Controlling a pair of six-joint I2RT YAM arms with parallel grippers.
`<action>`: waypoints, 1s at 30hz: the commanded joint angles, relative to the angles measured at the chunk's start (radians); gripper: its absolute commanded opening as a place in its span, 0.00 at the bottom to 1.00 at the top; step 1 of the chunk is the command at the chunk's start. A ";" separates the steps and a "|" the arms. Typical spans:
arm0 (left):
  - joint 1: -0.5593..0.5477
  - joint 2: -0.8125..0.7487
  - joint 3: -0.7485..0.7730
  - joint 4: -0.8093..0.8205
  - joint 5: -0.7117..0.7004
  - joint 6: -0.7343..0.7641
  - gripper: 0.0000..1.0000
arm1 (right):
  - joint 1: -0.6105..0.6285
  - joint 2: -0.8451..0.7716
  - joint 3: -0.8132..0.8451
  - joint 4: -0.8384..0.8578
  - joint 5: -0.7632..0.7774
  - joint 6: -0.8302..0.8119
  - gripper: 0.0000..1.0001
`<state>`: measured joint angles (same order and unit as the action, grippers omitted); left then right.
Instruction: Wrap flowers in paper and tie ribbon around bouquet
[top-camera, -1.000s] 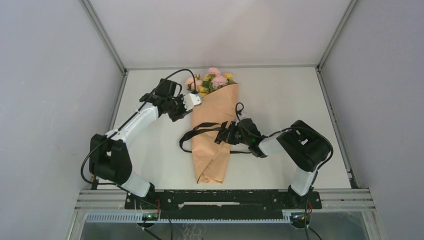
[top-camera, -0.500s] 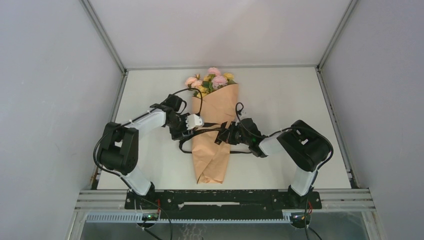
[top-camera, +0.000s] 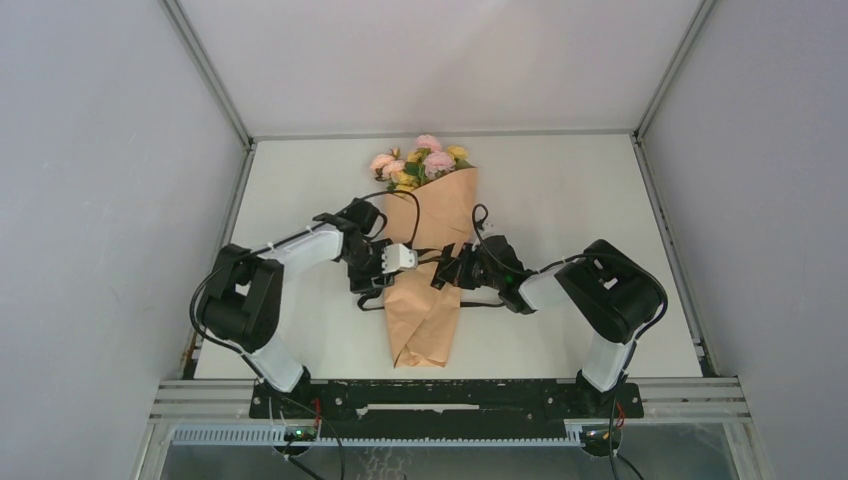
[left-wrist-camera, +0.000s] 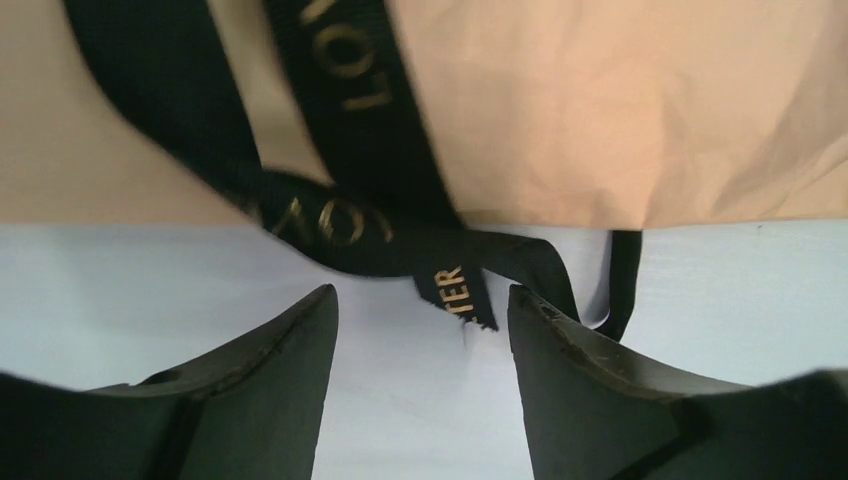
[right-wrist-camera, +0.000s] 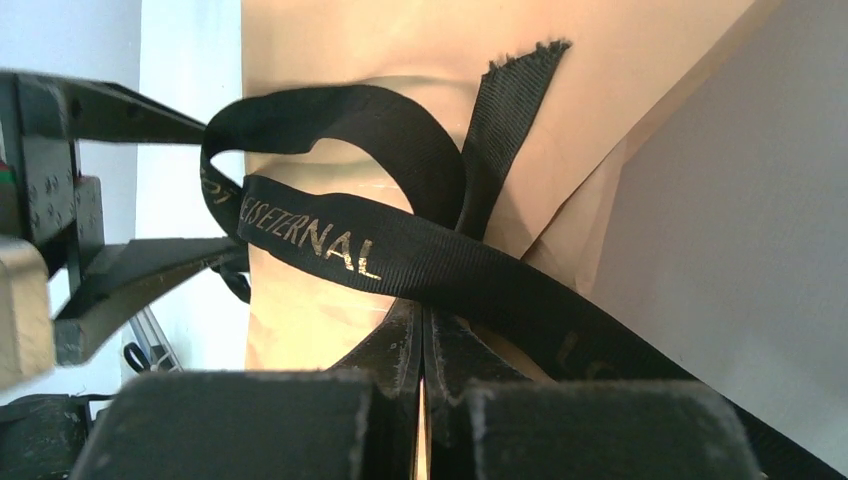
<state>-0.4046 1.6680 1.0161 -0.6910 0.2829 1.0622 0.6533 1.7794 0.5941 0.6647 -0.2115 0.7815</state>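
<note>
The bouquet (top-camera: 425, 300) lies lengthwise on the white bench (top-camera: 560, 220), its pink and yellow flowers (top-camera: 420, 160) at the far end. The black, gold-lettered ribbon (left-wrist-camera: 340, 215) is looped loosely across the middle of its peach paper. The left hand (left-wrist-camera: 420, 296) stands open at the bouquet's left edge, a frayed ribbon end just ahead of its fingers. The right hand (right-wrist-camera: 422, 318) is closed, with the ribbon crossing its tips, though I cannot tell if it is pinched.
</note>
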 joint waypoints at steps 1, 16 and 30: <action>-0.058 -0.017 -0.029 0.009 -0.096 -0.039 0.69 | -0.012 -0.043 -0.001 0.005 -0.008 -0.027 0.00; -0.143 0.048 -0.029 0.029 -0.200 -0.126 0.02 | -0.045 -0.109 -0.025 -0.001 -0.011 -0.041 0.00; 0.111 -0.077 0.055 0.069 -0.118 -0.138 0.00 | -0.055 -0.164 -0.025 -0.126 -0.111 -0.120 0.00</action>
<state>-0.2901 1.6382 1.0218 -0.6033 0.0803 0.8803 0.6033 1.6775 0.5728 0.5777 -0.2718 0.7227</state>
